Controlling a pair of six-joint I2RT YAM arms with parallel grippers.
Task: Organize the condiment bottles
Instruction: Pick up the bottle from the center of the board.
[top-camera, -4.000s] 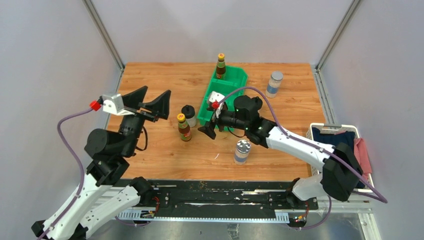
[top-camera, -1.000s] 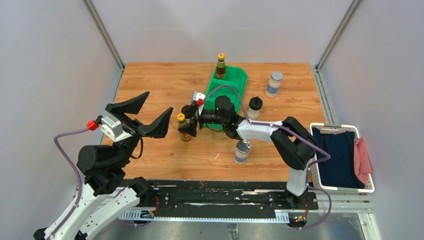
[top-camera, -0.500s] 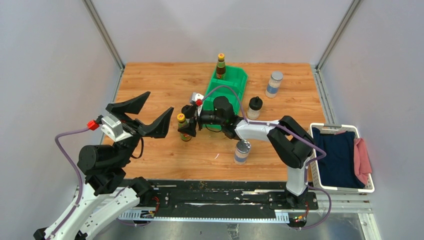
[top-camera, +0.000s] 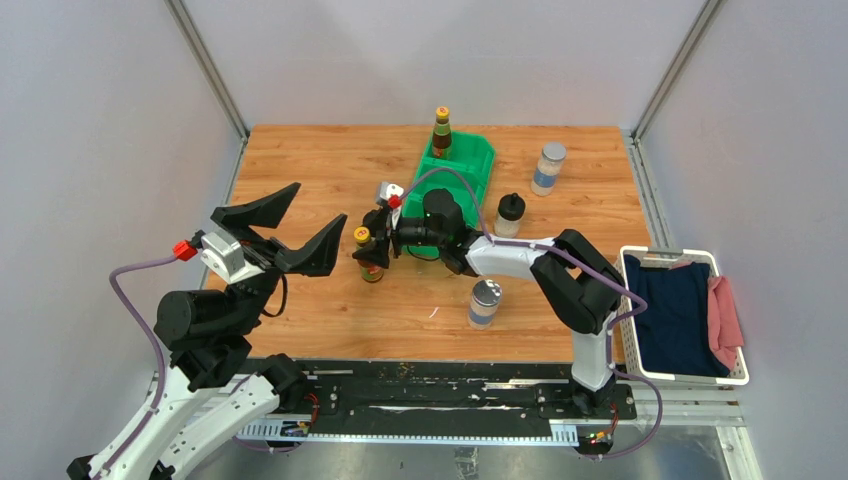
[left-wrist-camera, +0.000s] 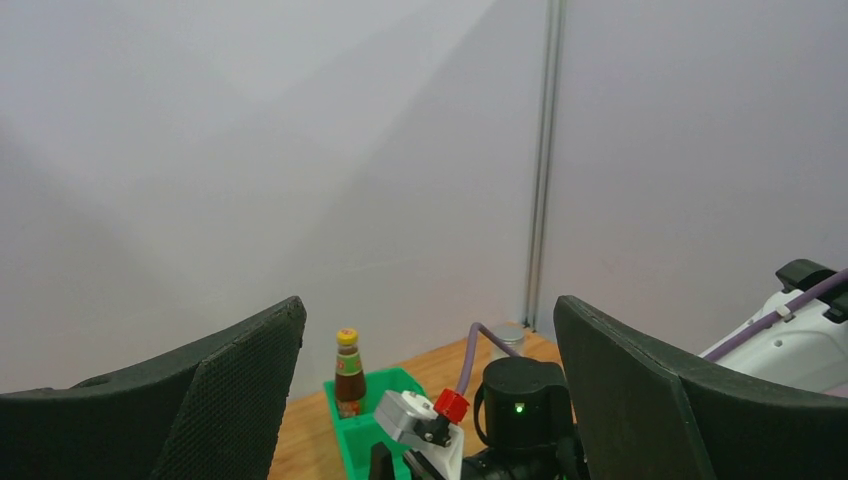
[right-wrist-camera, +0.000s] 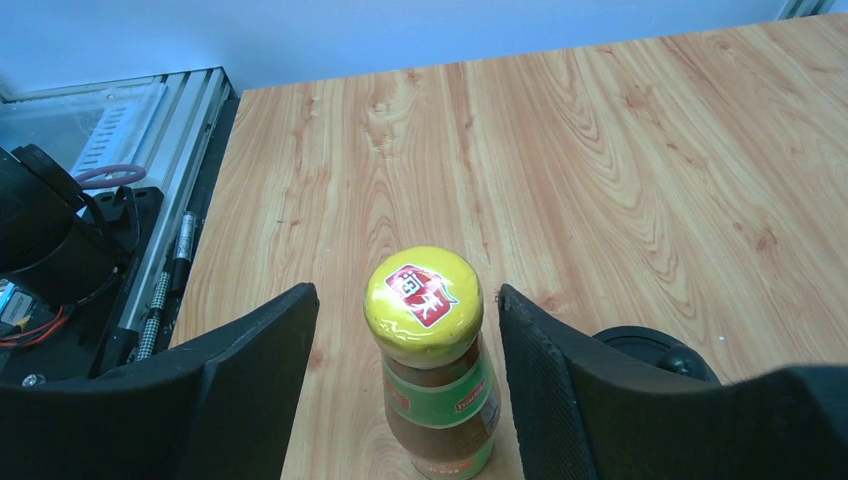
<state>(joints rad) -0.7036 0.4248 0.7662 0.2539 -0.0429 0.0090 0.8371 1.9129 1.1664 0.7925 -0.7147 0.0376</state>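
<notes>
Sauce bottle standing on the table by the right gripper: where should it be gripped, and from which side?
Grip the sauce bottle on its neck just under the yellow cap, level, from the green bin side. It stands upright and slim, and the open jaws of the right gripper straddle it.

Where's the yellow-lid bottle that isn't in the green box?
In the top view, the bottle stands on the table just left of the bin, inside the open right hand.
</notes>
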